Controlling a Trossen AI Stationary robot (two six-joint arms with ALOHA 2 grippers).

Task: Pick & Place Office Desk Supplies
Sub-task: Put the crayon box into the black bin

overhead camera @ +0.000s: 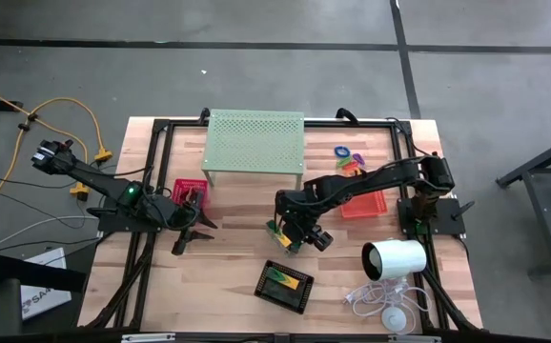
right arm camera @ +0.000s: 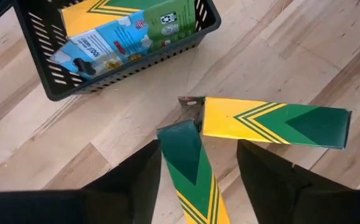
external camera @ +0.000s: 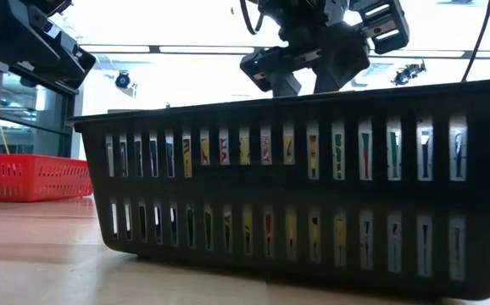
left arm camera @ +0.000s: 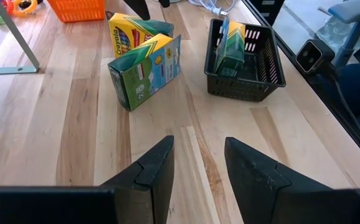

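Right fingers spread over two crayon boxes at mid-desk

The right gripper (overhead camera: 299, 238) hangs just above two yellow-and-green cardboard crayon boxes (left arm camera: 144, 59) standing close together on the wooden desk (overhead camera: 228, 267). Its dark fingers (right arm camera: 136, 180) are apart; one box's top sits in the gap between them and the other box's top lies beside them. Whether a finger touches either box cannot be told, and nothing is clamped.

Near these boxes, toward the desk's front edge, a black slotted plastic tray (overhead camera: 285, 284) holds a third crayon box (right arm camera: 124, 34). An orange mesh tray (overhead camera: 363, 204) rests under the right arm, with small purple, blue and orange rings (overhead camera: 347, 158) beyond it, beside a pale green perforated metal stand (overhead camera: 255, 143).

The left gripper (overhead camera: 192, 229) waits on the desk's left side with its fingers (left arm camera: 152, 168) parted and empty, close to a pink-red mesh tray (overhead camera: 184, 190).
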